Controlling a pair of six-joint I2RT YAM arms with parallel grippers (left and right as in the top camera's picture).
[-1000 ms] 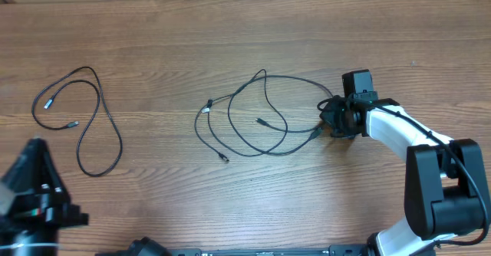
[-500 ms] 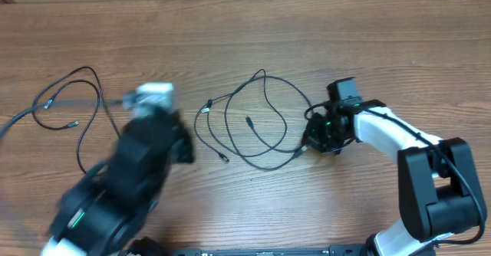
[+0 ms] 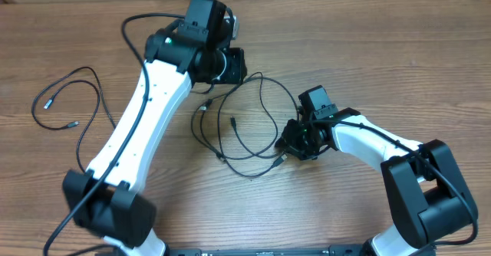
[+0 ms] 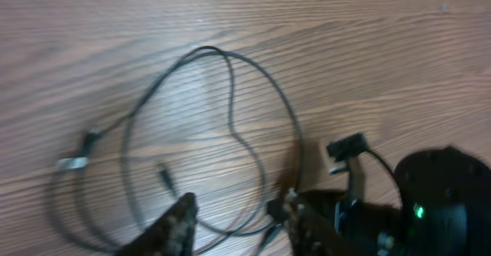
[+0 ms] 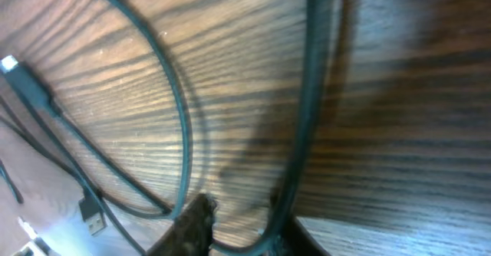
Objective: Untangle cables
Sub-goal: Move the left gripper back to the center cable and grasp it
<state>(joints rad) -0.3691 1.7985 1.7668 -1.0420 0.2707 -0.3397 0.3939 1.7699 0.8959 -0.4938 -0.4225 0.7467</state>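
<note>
- The brown wooden tabletop (image 3: 399,57) has two groups of thin black cables on it.
- One thin black cable lies alone (image 3: 100,96) on the left side, well apart from the others. The long white left arm lies across its near part and hides it.
- The tangled black cables with small silver plugs (image 3: 234,126) sit in the middle of the tabletop. They make loose loops that cross over each other.
- The tangle is longer from left to right. A silver plug is at its left end, and its right end runs under the right end effector (image 3: 290,147).
- The lone cable runs mostly from the far side to the near side.
- The left arm stretches from the near left corner up to the far middle. The left end effector (image 4: 242,221) hangs over the far left part of the tangle. Its fingers are apart and hold nothing.
- The right arm bends and reaches left from the near right corner, down low. Its fingers are a little apart with a cable between them. I cannot tell if they squeeze it.
</note>
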